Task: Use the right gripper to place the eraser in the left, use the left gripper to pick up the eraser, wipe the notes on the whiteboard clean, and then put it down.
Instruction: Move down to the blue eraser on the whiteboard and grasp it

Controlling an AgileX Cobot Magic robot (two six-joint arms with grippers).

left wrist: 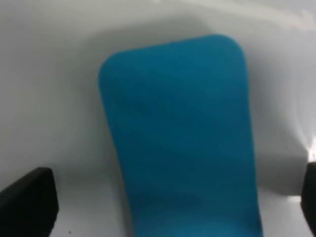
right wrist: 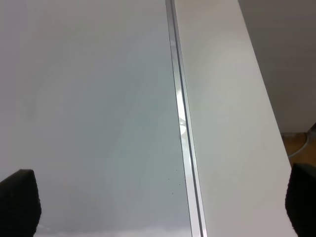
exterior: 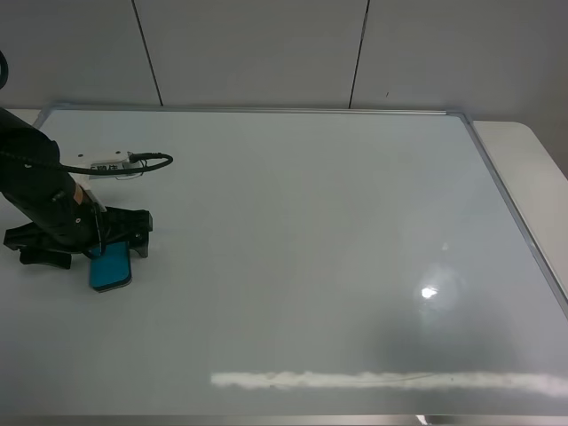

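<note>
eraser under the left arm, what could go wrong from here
1. The eraser lies skewed between the open left fingers, so closing may twist or nudge it instead of gripping it squarely.
2. The whiteboard looks glossy, so a pushed eraser could slide out of the gap.
3. The fingers look low over the board, and descending further might scrape it.
</note>
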